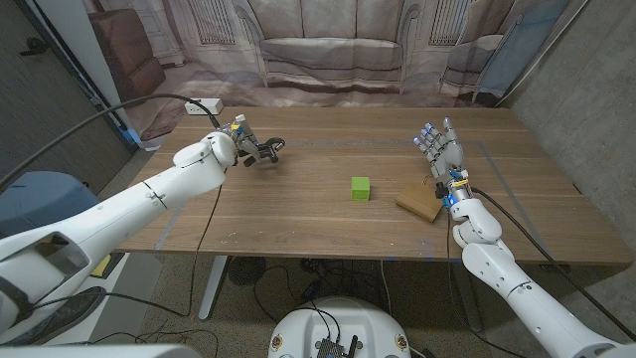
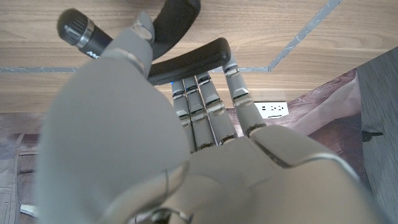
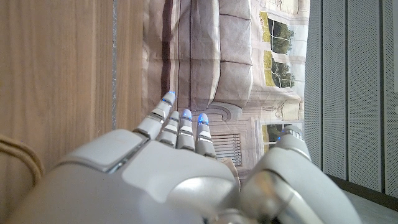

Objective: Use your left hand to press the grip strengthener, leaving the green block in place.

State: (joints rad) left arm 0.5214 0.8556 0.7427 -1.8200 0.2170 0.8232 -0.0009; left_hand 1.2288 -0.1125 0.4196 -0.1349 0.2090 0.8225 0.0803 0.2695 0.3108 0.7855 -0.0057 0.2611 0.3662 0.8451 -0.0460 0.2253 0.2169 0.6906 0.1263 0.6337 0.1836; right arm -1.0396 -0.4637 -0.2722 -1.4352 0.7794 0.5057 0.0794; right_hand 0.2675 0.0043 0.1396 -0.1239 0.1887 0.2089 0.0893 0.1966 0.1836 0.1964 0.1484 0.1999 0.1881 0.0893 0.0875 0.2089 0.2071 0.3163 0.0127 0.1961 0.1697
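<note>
A black grip strengthener (image 1: 262,151) is at the table's far left, held in my left hand (image 1: 221,149). In the left wrist view my fingers (image 2: 205,106) wrap one black handle (image 2: 193,56), and the thumb lies against the other handle with the metal ring (image 2: 79,28). Whether it touches the table I cannot tell. The green block (image 1: 360,188) sits on the wood near the middle, well to the right of that hand. My right hand (image 1: 440,151) stands upright at the right with its fingers (image 3: 180,127) straight and apart, holding nothing.
A flat brown pad (image 1: 420,204) lies just in front of my right hand, with a cable at its edge. A white power strip (image 1: 204,104) sits at the table's far left corner. A printed backdrop hangs behind the wooden table (image 1: 318,229).
</note>
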